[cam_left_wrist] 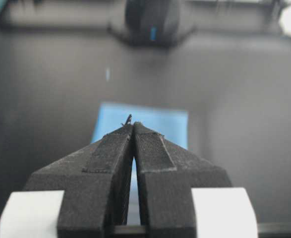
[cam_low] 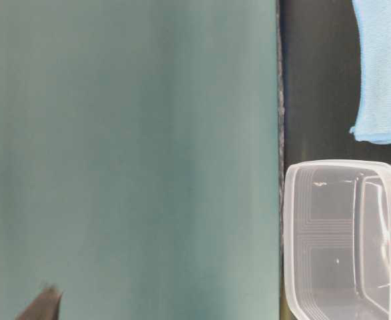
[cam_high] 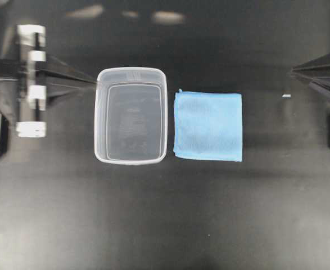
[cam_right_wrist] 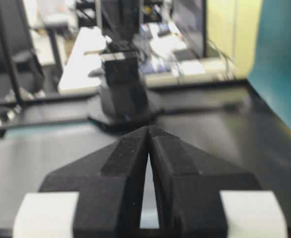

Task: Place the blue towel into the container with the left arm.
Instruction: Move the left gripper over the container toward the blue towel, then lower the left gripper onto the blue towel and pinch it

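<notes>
- The left gripper (cam_left_wrist: 131,126) has its two fingertips pressed together with nothing between them; it sits back at the 9 o'clock edge of the overhead view, just short of the container (cam_high: 102,121).
- The right gripper (cam_right_wrist: 149,130) is likewise closed and empty, parked at the 3 o'clock edge, and the task gives it no part.
- The blue towel (cam_high: 208,126) lies flat on the black table (cam_high: 165,219) just right of centre, at about 3 o'clock from the container, with only a narrow strip of table between them.
- The step in hand, as I judge it, is the reach: nothing is grasped yet, and the container stands directly between the left arm (cam_high: 52,70) and the towel.
- To do it well, the arm should rise clear of the container's rim, cross over the tub, spread its fingers, and come down on the towel near its centre or on a folded edge.
- A pinch that gathers all the layers should keep the cloth from unfolding and draping over the rim on the way back.
- The towel is light sky-blue, soft, folded to a rough square with slightly uneven edges at its 9 o'clock side.
- The container is clear, rectangular, round-cornered and empty.
</notes>
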Motion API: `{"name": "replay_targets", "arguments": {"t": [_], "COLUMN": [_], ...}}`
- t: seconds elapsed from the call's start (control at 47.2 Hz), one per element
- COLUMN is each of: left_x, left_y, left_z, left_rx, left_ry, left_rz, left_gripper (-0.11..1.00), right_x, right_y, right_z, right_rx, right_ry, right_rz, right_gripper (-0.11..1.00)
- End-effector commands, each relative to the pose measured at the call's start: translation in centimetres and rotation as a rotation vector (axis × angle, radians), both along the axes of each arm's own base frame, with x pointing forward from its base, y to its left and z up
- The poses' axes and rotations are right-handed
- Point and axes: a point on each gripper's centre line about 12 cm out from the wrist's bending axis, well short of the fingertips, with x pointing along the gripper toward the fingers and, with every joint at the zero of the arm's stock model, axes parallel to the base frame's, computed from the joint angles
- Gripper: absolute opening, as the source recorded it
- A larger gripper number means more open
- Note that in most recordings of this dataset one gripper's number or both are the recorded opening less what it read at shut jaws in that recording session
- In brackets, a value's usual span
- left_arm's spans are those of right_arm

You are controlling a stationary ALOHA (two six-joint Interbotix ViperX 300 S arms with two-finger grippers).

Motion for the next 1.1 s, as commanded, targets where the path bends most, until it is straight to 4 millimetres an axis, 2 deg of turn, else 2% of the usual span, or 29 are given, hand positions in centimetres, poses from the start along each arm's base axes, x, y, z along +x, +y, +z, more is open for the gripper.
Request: {"name": "replay_targets", "arguments": {"t": [0.0,0.085,0.19,0.296,0.381,0.508,0.593,0.656,0.762,0.868,0.931,1.079], "left_x": [2.2,4.0,6.2,8.3,9.9,12.6,14.6,15.8,18.0,20.1,21.5,23.4], "left_y": [0.2,0.4,0.6,1.1,1.3,1.6,1.8,1.9,1.8,1.2,0.4,-0.4], "left_z": [1.1,0.5,-0.1,-0.5,-1.0,-1.8,-3.1,-4.0,-6.3,-8.3,-10.1,-14.7], "left_rx": [0.004,0.001,0.004,0.006,0.013,0.027,0.033,0.037,0.032,0.035,0.042,0.043], "left_ry": [0.057,0.130,0.223,0.304,0.356,0.416,0.465,0.505,0.593,0.645,0.671,0.744], "left_rz": [0.005,0.007,0.011,0.020,0.019,0.014,0.009,0.007,0.001,-0.015,-0.033,-0.050], "left_gripper": [0.00,0.00,0.00,0.00,0.00,0.03,0.15,0.31,0.65,0.87,0.91,0.89], "right_x": [-0.1,-0.6,-1.1,-1.6,-2.0,-2.6,-2.9,-3.1,-3.2,-3.2,-3.3,-3.3], "right_y": [-0.1,0.0,0.0,0.0,0.1,0.1,0.1,0.1,0.2,0.2,0.2,0.2], "right_z": [0.0,-0.2,-0.7,-0.8,-0.3,0.4,0.5,0.6,0.6,0.9,1.1,1.2], "right_rx": [0.015,0.014,0.018,0.022,0.032,0.034,0.031,0.030,0.030,0.026,0.025,0.019], "right_ry": [0.012,0.020,0.023,0.007,-0.022,-0.062,-0.074,-0.082,-0.088,-0.106,-0.118,-0.132], "right_rz": [-0.005,-0.005,-0.007,-0.009,-0.009,-0.008,-0.009,-0.009,-0.007,-0.007,-0.007,-0.007], "right_gripper": [0.01,0.10,0.35,0.67,0.81,0.81,0.80,0.80,0.80,0.80,0.80,0.80]}}
